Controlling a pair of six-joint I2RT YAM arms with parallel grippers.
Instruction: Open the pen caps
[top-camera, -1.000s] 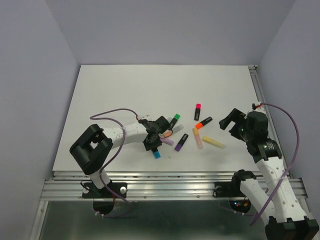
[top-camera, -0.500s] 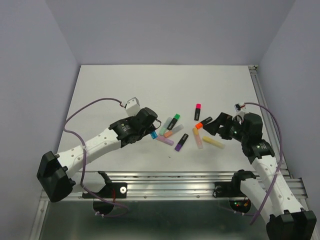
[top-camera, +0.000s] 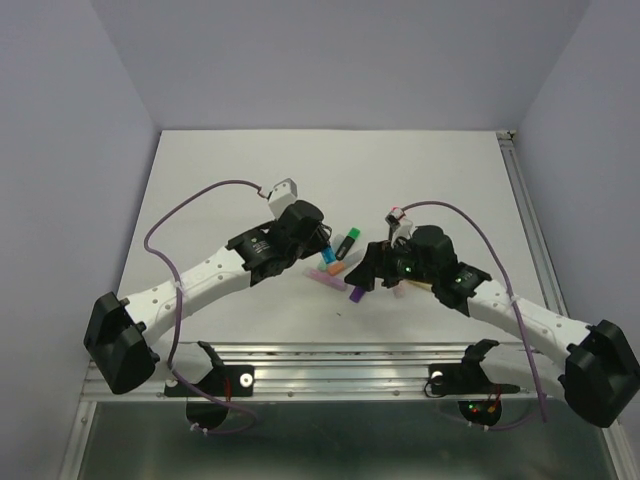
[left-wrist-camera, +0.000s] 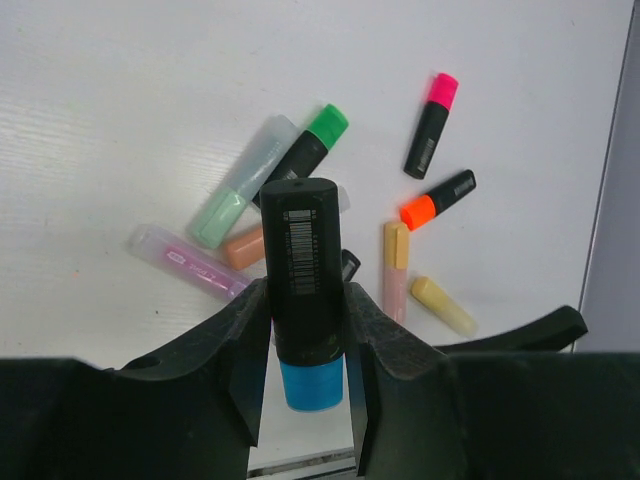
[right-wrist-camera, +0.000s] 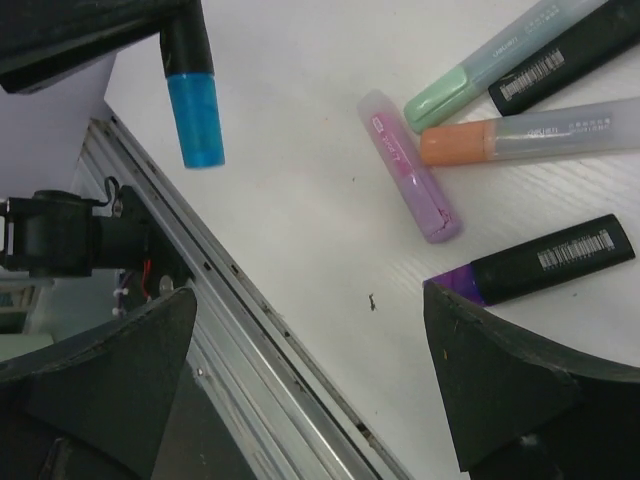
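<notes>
The biggest thing I see is the white table (top-camera: 220, 180), and both arms lean in over its middle. My left arm (top-camera: 200, 275) comes in from one side and my right arm (top-camera: 520, 310) from the other, so the two hands almost meet. The left gripper (left-wrist-camera: 305, 300) is clamped tight on a black pen (left-wrist-camera: 303, 250), one finger on each side, and I think the pen is lifted off the table. Its blue cap (right-wrist-camera: 195, 120) pokes out below the fingers, bare and easy to get at. The right gripper (right-wrist-camera: 308, 295) has its fingers as far apart as they go and holds nothing. It hangs low over the pile, and the blue cap sits off to one side of it. So I think we are just before the pull: one hand has the pen, the other must take the cap. Next I would turn the right gripper until the blue cap sits between its fingers, squeeze only the cap, then pull straight along the pen. The green cap (left-wrist-camera: 328, 122), pink cap (left-wrist-camera: 444, 88), orange cap (left-wrist-camera: 418, 212) and purple cap (right-wrist-camera: 455, 285) are all on their pens on the table (the pale pens (right-wrist-camera: 410, 165) are too blurry for me to find their caps).
</notes>
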